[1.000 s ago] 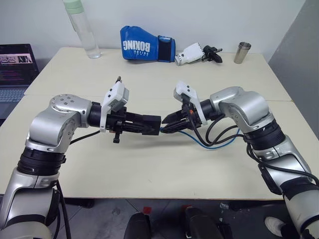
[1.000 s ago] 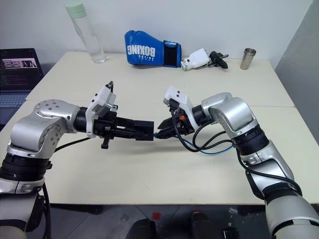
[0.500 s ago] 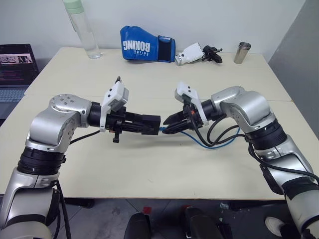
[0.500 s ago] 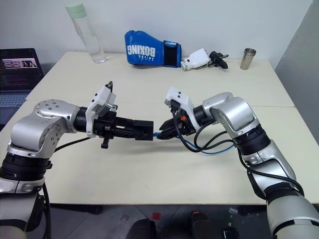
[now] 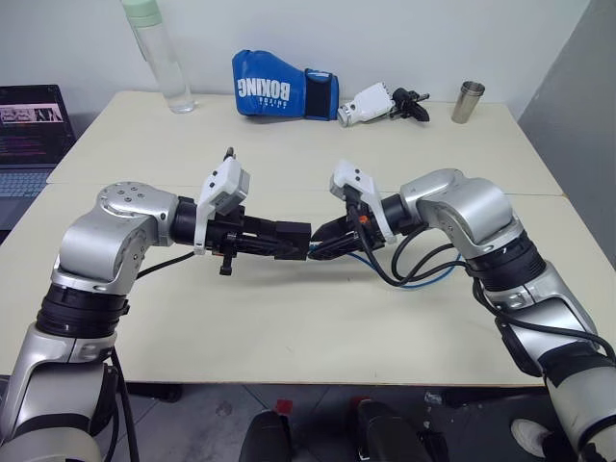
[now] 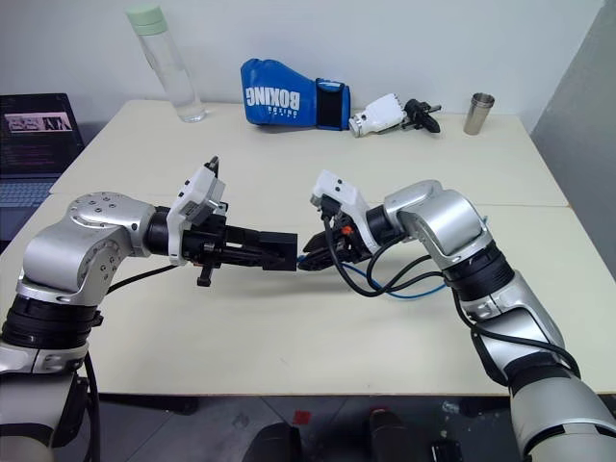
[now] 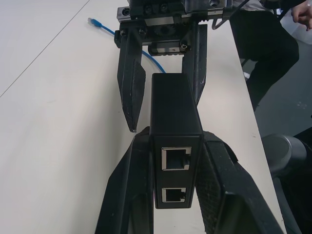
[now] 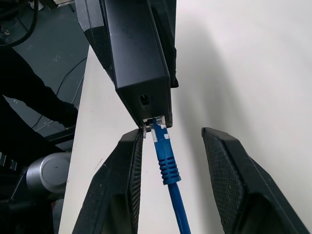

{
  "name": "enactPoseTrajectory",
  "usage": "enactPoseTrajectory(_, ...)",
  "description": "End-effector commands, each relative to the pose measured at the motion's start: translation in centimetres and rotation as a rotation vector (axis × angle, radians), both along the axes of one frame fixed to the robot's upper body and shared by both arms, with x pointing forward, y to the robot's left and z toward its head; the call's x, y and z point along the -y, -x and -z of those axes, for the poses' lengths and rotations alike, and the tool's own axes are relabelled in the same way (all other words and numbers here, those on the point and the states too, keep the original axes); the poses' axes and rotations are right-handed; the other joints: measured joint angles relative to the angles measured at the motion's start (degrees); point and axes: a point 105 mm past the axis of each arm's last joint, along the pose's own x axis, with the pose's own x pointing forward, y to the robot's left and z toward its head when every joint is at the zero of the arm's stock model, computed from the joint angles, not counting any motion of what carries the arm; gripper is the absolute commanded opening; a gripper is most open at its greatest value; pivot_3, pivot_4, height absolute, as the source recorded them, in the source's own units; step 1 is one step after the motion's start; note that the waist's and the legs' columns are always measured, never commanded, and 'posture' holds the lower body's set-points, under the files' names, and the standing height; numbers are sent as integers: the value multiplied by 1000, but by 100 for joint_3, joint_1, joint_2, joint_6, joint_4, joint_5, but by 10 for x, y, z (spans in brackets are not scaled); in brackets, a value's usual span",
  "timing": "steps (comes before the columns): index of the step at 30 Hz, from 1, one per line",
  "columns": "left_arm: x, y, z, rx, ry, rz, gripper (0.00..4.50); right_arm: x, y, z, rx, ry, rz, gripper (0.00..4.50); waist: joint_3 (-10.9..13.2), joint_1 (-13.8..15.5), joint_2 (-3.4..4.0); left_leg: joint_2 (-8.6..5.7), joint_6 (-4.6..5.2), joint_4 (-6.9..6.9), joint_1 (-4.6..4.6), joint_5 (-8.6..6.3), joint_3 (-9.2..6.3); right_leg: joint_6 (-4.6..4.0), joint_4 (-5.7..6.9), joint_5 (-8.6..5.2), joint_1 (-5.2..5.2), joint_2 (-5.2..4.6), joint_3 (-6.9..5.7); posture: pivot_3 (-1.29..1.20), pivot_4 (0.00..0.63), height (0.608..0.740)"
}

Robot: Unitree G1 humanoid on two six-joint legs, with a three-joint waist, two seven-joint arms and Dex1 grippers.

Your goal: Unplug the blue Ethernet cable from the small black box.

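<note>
Left eye view: left hand (image 5: 294, 241) clamps the small black box (image 5: 292, 240) above mid-worktop (image 5: 289, 327), steadying it for unplugging; right hand (image 8: 168, 161), at its 3 o'clock, stands apart astride the blue Ethernet cable (image 8: 165, 156), plug seated in the box; slack trails toward 4 o'clock.

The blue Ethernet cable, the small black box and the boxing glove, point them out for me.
blue Ethernet cable (image 8: 168, 165), right wrist view, plug boot.
small black box (image 7: 175, 109), left wrist view, top face.
boxing glove (image 5: 269, 91), left eye view, printed side.
</note>
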Motion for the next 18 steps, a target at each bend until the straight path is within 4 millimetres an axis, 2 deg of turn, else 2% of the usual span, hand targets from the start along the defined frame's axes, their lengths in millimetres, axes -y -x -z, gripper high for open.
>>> enactPoseTrajectory(1, 2, 1, -11, 55, 8, 15, 776, -4, 2, -13, 46, -9, -24, 1624, 0, 0, 0, 0, 0, 0, 0, 0, 0, 0, 0, 0, 0, 0, 0, 0, 150, 740)
enactPoseTrajectory(9, 2, 2, -11, 55, 7, 19, 776, -3, 3, -12, 50, -1, -33, 29, 0, 0, 0, 0, 0, 0, 0, 0, 0, 0, 0, 0, 0, 0, 0, 0, 150, 740)
enactPoseTrajectory(18, 3, 4, -10, 45, -1, 33, 776, -2, 2, -11, 61, 5, -33, 27, 0, 0, 0, 0, 0, 0, 0, 0, 0, 0, 0, 0, 0, 0, 0, 0, 150, 740)
